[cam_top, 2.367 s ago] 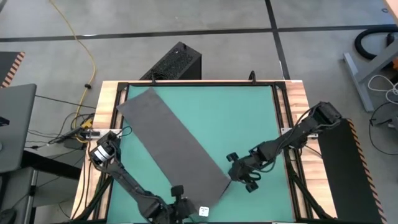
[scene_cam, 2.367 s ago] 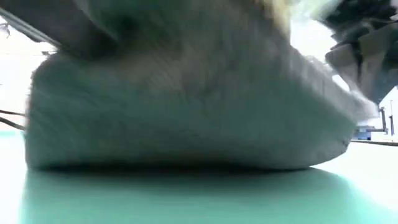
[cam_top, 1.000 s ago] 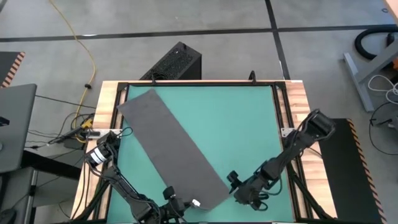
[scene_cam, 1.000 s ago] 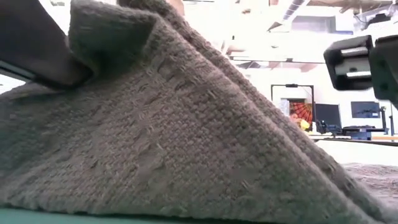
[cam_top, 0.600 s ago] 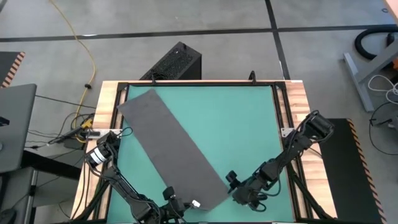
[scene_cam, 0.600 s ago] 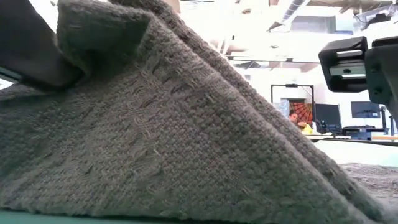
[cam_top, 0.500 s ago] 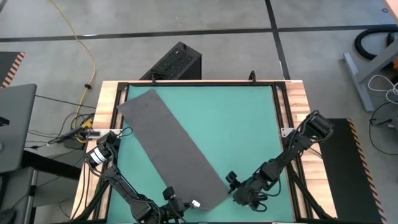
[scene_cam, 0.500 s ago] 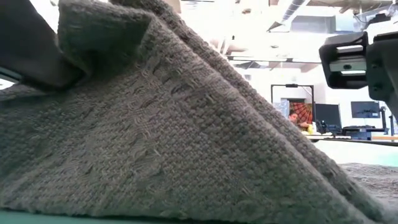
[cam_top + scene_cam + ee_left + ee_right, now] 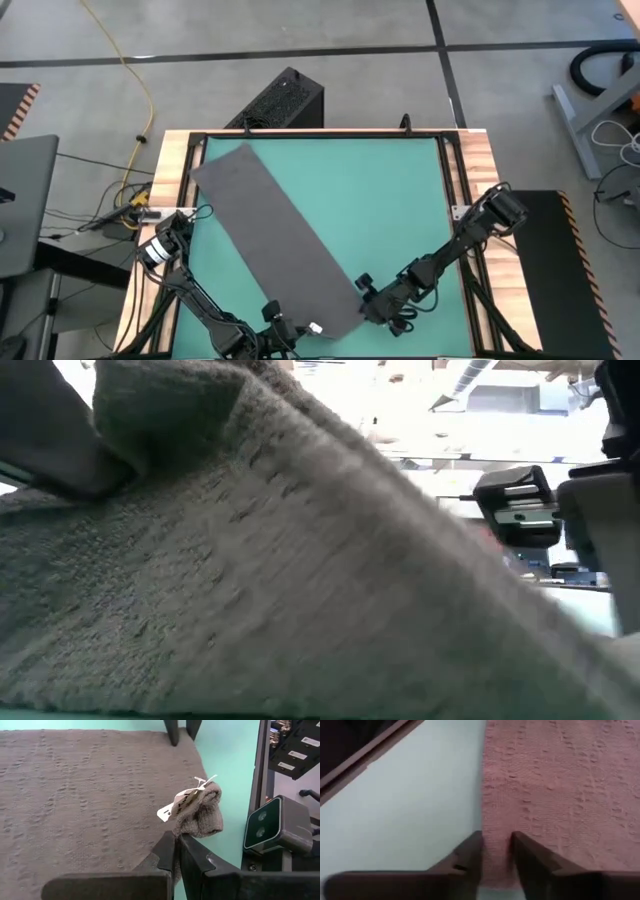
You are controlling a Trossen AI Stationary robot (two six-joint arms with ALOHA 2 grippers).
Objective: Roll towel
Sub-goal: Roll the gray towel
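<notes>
**Both grippers at the towel's near end, roll not yet begun**

The towel point(image 9: 275, 235) lies flat as a long grey strip running diagonally across the green mat point(image 9: 390, 200), from the upper left of the high view down to the lower middle. No roll has formed; only the near corner is lifted.

The left gripper point(image 9: 176, 851), at the bottom of the high view, is pressed together on that near corner, which bunches above its fingertips with a white label point(image 9: 182, 802) sticking out. The right gripper point(image 9: 496, 851), at the lower right of the towel in the high view, straddles the towel's side edge with its fingers on either side of the cloth; a gap shows between them, and I cannot tell whether they yet pinch it.

The cloth looks soft, limp and light, with a coarse weave that should give the fingers good friction. It will fold and sag rather than hold a shape, so a pinch at one corner will probably drag it askew. The likely best hold is both near corners, level with each other, turning the short edge over evenly so the roll starts straight.
</notes>
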